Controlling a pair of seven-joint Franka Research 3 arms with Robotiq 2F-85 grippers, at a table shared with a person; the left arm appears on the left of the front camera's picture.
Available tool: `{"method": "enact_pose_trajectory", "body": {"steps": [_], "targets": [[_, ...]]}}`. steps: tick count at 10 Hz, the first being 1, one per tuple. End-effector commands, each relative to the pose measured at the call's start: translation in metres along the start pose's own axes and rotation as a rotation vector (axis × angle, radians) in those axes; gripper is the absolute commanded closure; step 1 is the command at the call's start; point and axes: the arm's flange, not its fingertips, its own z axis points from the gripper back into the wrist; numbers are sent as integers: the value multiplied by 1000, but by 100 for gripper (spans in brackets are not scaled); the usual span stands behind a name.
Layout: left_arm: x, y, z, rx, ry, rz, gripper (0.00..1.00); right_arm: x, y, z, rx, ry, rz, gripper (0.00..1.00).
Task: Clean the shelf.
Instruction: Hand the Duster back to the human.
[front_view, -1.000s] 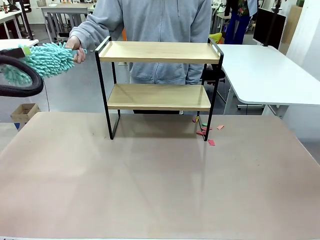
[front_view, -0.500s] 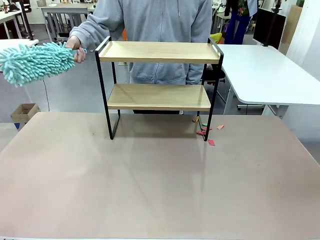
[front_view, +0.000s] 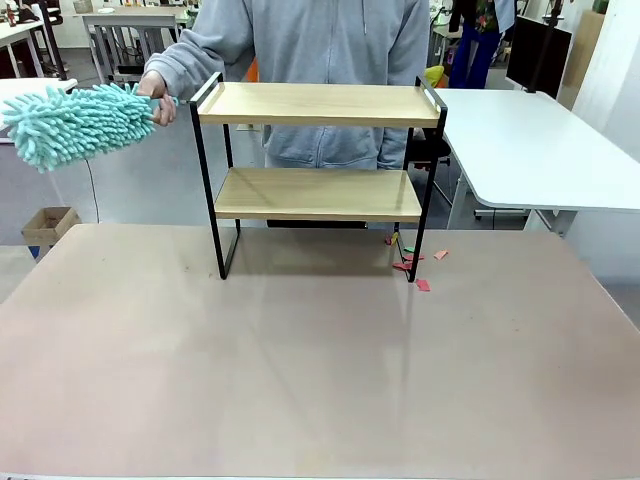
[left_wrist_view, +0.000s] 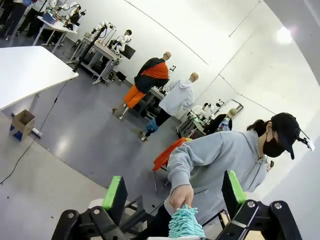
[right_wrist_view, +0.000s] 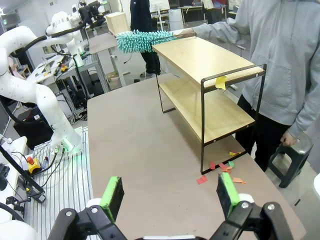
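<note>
1. The shelf (front_view: 318, 170) stands at the table's (front_view: 300, 380) far middle, both boards bare.
2. The person's hand (front_view: 160, 97) holds a teal duster (front_view: 78, 120) beside its top board; sweeping seems next.
3. The left gripper (left_wrist_view: 172, 192) and right gripper (right_wrist_view: 170, 192) hang open-jawed, empty.
4. Paper scraps (front_view: 415, 268) lie by the shelf's foot.

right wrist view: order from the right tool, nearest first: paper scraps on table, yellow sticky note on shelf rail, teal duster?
1. Red, orange and green paper scraps, on the brown tabletop beside the shelf's near foot.
2. Yellow sticky note, hanging on the near end rail of the two-tier wooden shelf.
3. Fluffy teal microfibre duster, held by the person past the shelf's far end.
</note>
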Motion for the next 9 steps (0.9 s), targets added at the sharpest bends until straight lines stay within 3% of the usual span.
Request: {"method": "enact_pose_trajectory", "body": {"steps": [1, 9], "targets": [[-6, -9, -5, 9, 1, -19, 0, 1, 1, 1, 4, -10, 15, 0], [-6, -9, -5, 9, 1, -19, 0, 1, 1, 1, 4, -10, 15, 0]]}}
